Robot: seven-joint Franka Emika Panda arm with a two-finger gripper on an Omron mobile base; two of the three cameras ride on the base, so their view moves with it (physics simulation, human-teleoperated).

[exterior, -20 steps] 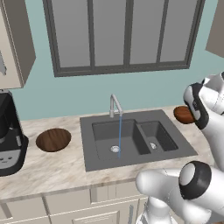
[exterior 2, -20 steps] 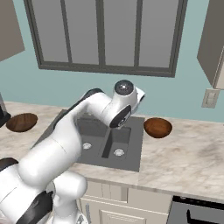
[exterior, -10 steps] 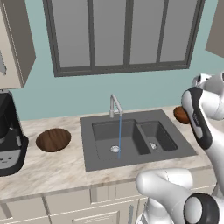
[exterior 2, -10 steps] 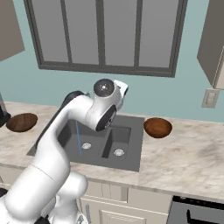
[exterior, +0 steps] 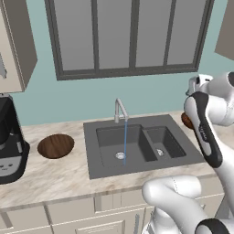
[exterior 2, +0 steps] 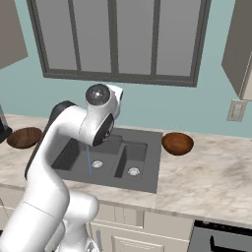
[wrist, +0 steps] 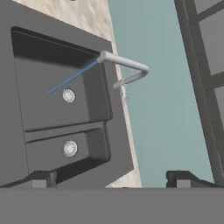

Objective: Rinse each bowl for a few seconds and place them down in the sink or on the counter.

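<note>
Surface (exterior: 68,178): long beige marble slab with faint brown veins, running wall to wall under the window, free stretch at its front edge and to the right of the sink in the right base view. Sink (exterior: 137,157): dark grey double basin set into the surface, bigger basin on the left and smaller on the right in the left base view, a round metal drain in each; silver gooseneck faucet (exterior: 119,109) at the back rim, thin blue water stream (exterior: 124,144) falling into the bigger basin near its drain. Both basins have nothing in them. Left bowl (exterior: 55,146): shallow, round, dark-brown wood grain, flat on the surface between the black coffee machine (exterior: 10,141) and the sink, apart from both. Right bowl (exterior 2: 177,143): more reddish, on the surface just beside the sink's right rim, near the back wall; in the left base view the arm covers most of it. Hand (wrist: 113,181): fingers spread wide, nothing between them, looking across the sink towards the faucet. Versus the earlier frames: arm has swung left across the right base view, bowls haven't moved, water was already running.
</note>
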